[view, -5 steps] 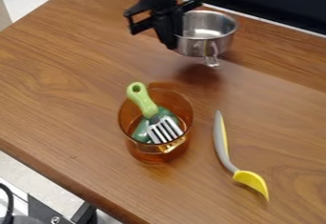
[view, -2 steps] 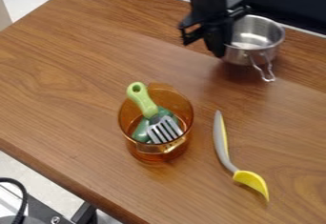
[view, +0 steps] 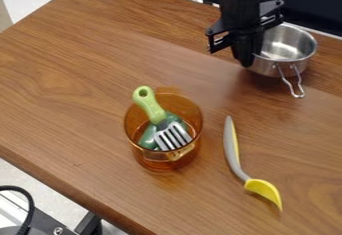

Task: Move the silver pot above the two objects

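Camera view: end effector (view: 248, 59) closed on rim of silver pot (view: 287, 43), presumably for a thin wall to pinch; pot near upright, beyond amber pot (view: 160, 163) and yellow-ended utensil (view: 232, 150), position judged to suit the task; contact with worktop (view: 73, 99) not discernible
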`<state>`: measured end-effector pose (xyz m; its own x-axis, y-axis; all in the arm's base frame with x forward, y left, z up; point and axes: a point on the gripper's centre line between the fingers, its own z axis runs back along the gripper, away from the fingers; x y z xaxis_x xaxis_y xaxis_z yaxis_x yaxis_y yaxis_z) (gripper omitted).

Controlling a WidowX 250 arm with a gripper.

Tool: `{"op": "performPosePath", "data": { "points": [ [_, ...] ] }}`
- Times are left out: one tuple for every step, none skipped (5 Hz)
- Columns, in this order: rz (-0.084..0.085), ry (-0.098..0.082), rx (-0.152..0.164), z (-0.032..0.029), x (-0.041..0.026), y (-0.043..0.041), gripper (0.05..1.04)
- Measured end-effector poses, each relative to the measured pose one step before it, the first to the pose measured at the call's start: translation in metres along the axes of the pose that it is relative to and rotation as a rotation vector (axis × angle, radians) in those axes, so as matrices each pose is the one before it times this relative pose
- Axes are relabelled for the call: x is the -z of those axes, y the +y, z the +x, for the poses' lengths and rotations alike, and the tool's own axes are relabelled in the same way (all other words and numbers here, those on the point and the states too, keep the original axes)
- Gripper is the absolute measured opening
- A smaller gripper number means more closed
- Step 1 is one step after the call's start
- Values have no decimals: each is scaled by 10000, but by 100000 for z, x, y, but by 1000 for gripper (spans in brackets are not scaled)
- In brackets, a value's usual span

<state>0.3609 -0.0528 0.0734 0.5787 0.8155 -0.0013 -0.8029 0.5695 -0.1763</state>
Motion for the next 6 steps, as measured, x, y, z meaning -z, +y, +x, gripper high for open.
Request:
{"op": "performPosePath", "data": {
  "points": [
    [343,-264,33,165,765,1041,58],
    [51,-174,139,229,152,181,70],
    [68,35,58,-96,243,296,165],
    [254,136,-229,131,-19,607,366],
    [-161,113,0,-161,-1161,52,636],
    [-371,366,58,-457,-3053,466,904]
  ]
}}
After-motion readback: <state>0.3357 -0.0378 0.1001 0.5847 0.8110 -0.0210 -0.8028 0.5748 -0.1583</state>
